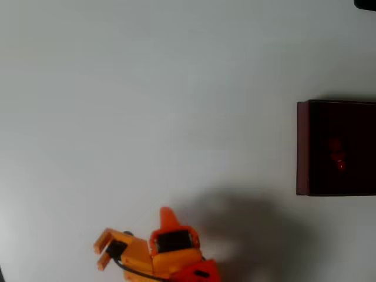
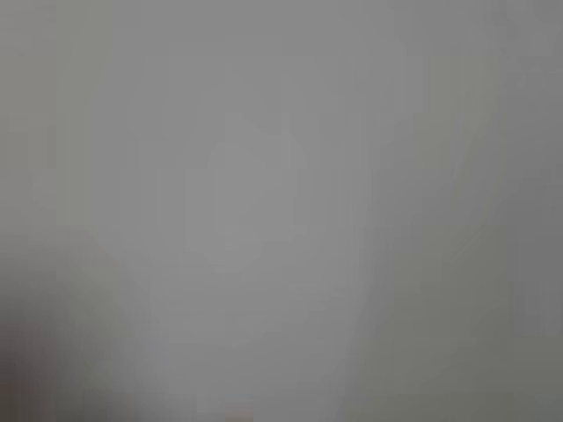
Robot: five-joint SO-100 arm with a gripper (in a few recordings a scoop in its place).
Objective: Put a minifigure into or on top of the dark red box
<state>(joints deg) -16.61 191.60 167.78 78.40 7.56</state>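
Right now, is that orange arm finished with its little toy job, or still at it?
It looks finished. A tiny red minifigure shows faintly inside the dark red box at the right edge of the overhead view. The arm sits at the bottom edge, well away from the box, and nothing appears held in its gripper. Nothing seems left except perhaps parking.

1. A plain white table point(image 1: 147, 106) is seen from the overhead view, crossed by a soft grey shadow point(image 1: 247, 223) near the lower middle.
2. A small dark object point(image 1: 367, 3) is cut off at the top right corner.
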